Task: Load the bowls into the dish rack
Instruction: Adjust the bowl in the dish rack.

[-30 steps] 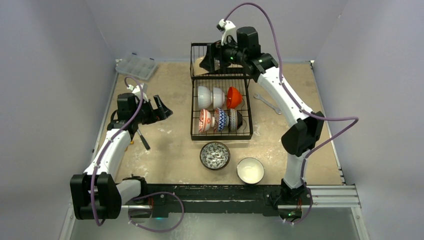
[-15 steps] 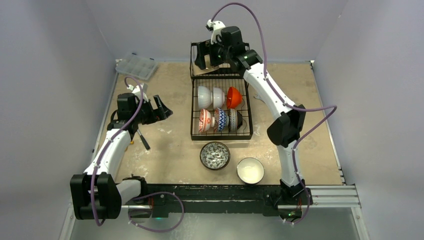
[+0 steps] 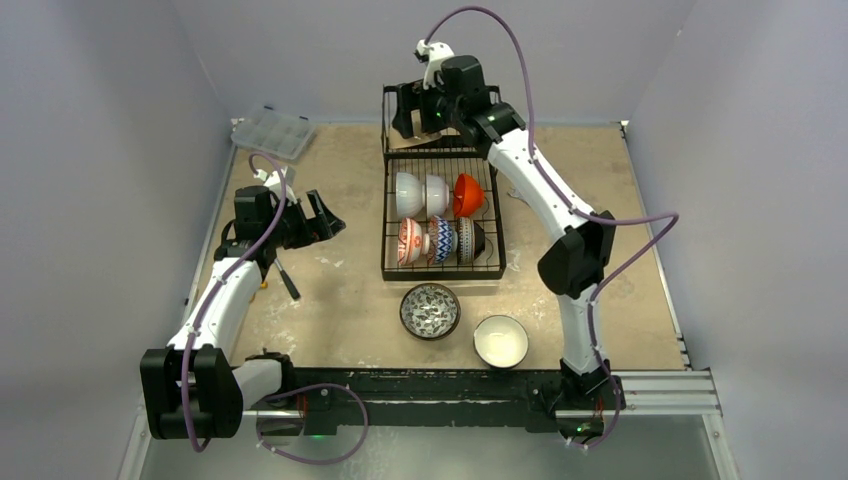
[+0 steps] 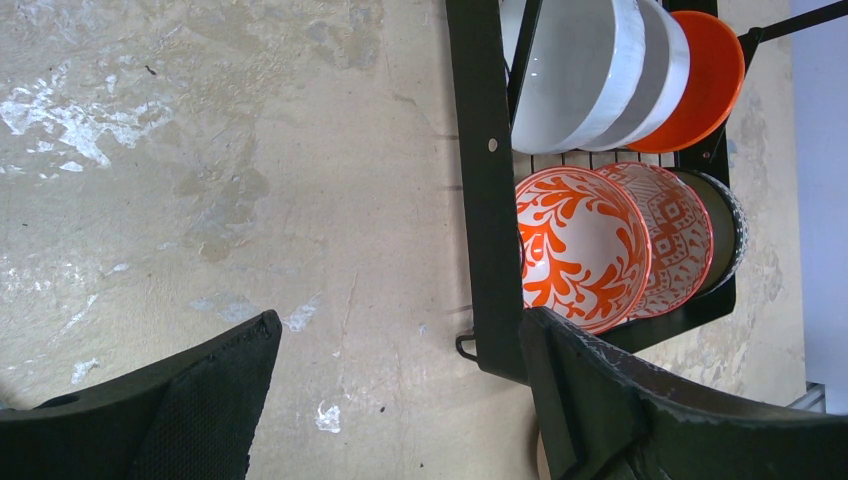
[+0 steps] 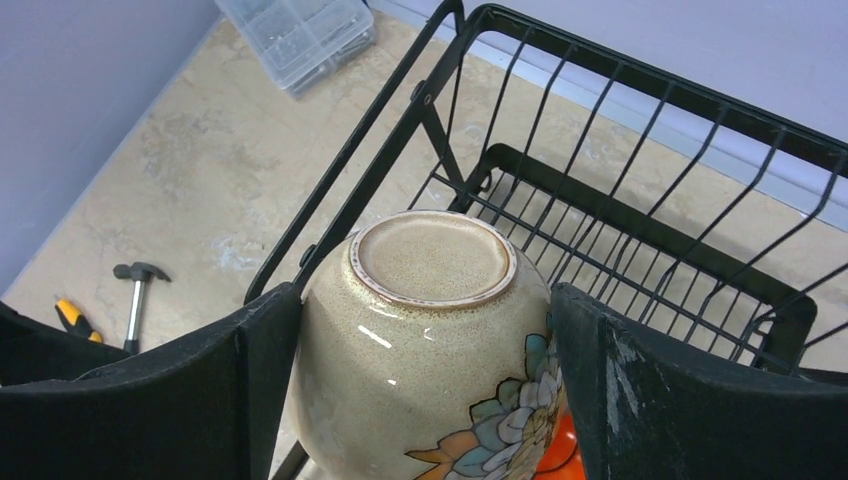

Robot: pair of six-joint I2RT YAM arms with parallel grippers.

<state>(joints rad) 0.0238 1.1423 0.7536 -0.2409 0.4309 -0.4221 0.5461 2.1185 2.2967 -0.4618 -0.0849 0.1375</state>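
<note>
Six bowls (image 3: 438, 240) slotted in dish rack (image 3: 384, 215), centre. Right gripper (image 5: 425, 305), jaws wide, clamps tan floral bowl (image 5: 430, 260) upside down over basket tier (image 5: 640, 250), 12 o'clock. Black-and-white patterned bowl (image 3: 430, 311) and white bowl (image 3: 500, 341) unloaded at 6 o'clock. Left gripper (image 4: 400, 325) wide open, empty, 9 o'clock.

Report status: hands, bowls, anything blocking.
Left hand open, empty. Right hand holding tan bowl at raised tier of dish rack. Patterned bowl, white bowl on table. Nothing blocking.

White arms (image 3: 225, 290), black-jointed; black left claw (image 4: 400, 320), right claw (image 5: 422, 295) (purple cables (image 3: 526, 70)).
</note>
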